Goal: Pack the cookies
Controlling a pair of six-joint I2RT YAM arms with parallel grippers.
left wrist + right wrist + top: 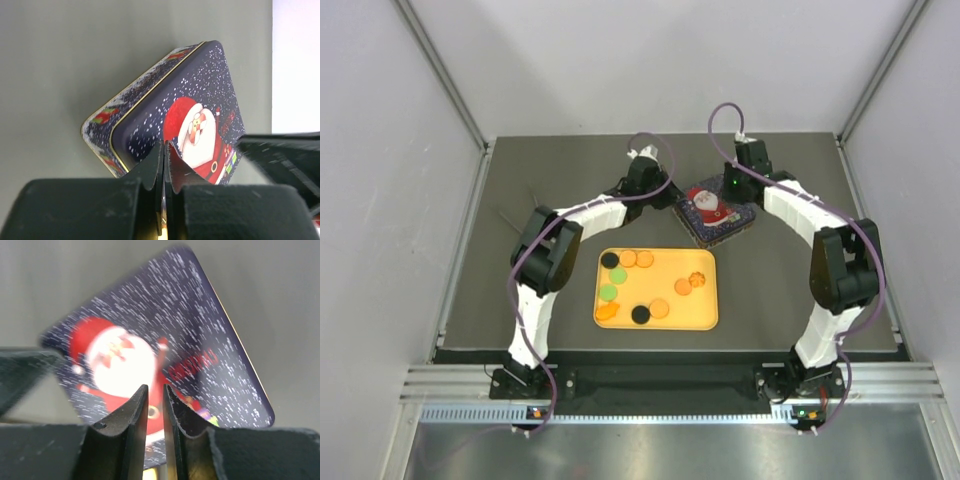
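Cookies (640, 314) lie flat on the yellow tray (708, 322) at the table's (790, 290) middle. They are round, so they have no long axis, while the tray runs left to right with open table on either side. Your left gripper (165, 145) and right gripper (155, 387) are both pinched closed, holding nothing that you can see, tips at the tin (200, 95) past the tray's far edge.

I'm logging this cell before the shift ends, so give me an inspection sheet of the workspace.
Surface: dark matte table.
Job's things: ten cookies lying loose in the yellow tray; Santa tin beyond it, lid on.
Clutter: a couple of thin stick-like things on the table at the left.
Grippers: left gripper shut, right gripper shut, both over the tin's lid.
Cables: purple cables looping along both arms, off the tray.
Surroundings: pale enclosure walls.
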